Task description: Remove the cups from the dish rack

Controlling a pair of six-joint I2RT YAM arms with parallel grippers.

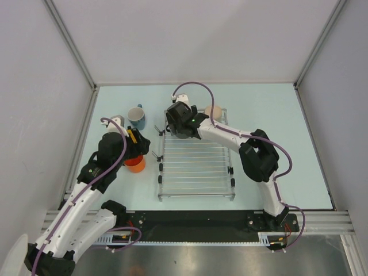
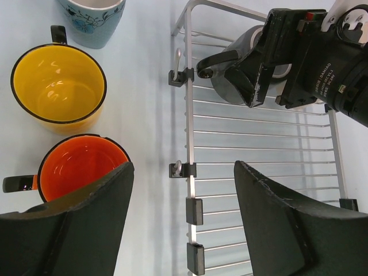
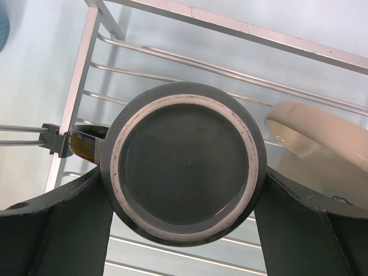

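The dish rack (image 1: 195, 172) is nearly bare: only two cups are on it, both at the end where the right gripper (image 3: 184, 184) works. That gripper straddles the dark grey mug (image 3: 187, 155), which sits upside down on the bars, with a finger close against each side; whether they press on it I cannot tell. The beige mug (image 3: 322, 138) is just past its right-hand finger, also on the rack. The left gripper (image 2: 184, 172) hangs spread and empty, the orange mug (image 2: 80, 167) by its left-hand finger on the table (image 1: 276, 144), the yellow mug (image 2: 57, 83) ahead of that and the blue mug (image 2: 95, 20) farther ahead. By my reading three of five are unloaded, the fourth is being taken, and the beige one remains
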